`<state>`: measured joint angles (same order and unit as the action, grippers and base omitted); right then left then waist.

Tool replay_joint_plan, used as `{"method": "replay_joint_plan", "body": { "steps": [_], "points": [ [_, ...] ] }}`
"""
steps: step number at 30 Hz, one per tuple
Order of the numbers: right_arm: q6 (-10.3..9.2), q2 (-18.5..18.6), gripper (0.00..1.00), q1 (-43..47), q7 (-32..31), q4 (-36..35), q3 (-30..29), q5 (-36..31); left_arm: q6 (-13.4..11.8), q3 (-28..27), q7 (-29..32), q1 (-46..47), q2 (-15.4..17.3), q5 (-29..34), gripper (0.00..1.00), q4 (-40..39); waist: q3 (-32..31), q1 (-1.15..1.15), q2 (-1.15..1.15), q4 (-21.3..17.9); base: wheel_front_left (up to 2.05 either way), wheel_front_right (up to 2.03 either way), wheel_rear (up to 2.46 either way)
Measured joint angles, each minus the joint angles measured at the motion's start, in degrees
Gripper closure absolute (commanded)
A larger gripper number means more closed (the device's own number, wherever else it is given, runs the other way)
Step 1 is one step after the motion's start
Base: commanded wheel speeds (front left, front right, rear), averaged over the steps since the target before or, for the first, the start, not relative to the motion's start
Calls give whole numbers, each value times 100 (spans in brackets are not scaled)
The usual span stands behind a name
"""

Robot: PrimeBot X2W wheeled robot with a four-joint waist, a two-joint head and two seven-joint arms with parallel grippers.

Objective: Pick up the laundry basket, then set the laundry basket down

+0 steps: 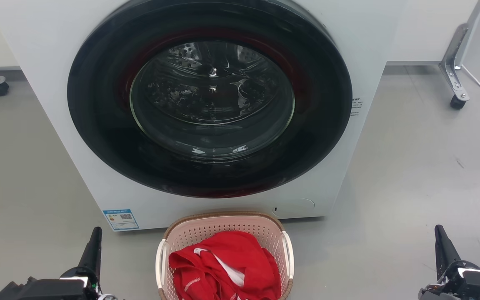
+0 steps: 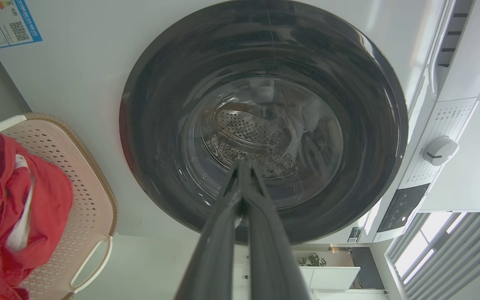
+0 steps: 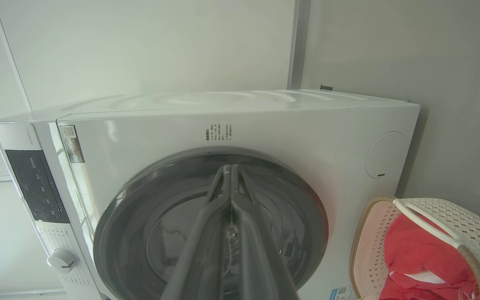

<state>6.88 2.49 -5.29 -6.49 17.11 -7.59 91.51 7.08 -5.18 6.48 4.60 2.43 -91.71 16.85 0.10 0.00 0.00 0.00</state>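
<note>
- The laundry basket [image 1: 223,230] stands on the grey floor [image 1: 411,187], just in front of the white washing machine [image 1: 48,62], below its round door [image 1: 211,100] and at the bottom middle of the head view.
- A red garment [image 1: 227,262] with some white parts lies inside the basket and covers most of its bottom.
- The basket's white side handles are free; no finger touches them.
- The left gripper [image 1: 96,231] is at the lower left of the head view, well apart from the basket, with its dark fingers pointing up toward the machine.
- In the left wrist view the left gripper [image 2: 242,165] has both fingers pressed together at the tips, with nothing between them; the basket [image 2: 88,200] is at the left edge.
- The right gripper [image 1: 439,229] is at the lower right of the head view, further from the basket than the left one.
- In the right wrist view the right gripper [image 3: 230,167] also has its fingers closed against each other and holds nothing; the basket [image 3: 369,250] is in the lower right corner.
- The door of the machine is closed, and a blue label [image 1: 120,219] sits at the machine's lower left corner.
</note>
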Motion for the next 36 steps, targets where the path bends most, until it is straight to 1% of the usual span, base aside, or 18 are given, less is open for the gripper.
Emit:
{"method": "replay_joint_plan", "body": {
  "steps": [36],
  "points": [
    [0,0,100,0,0,-1,1,0,0,1,-1,0,-2,-1,100,3,0,0,0,0,0,0,0]
  ]
}}
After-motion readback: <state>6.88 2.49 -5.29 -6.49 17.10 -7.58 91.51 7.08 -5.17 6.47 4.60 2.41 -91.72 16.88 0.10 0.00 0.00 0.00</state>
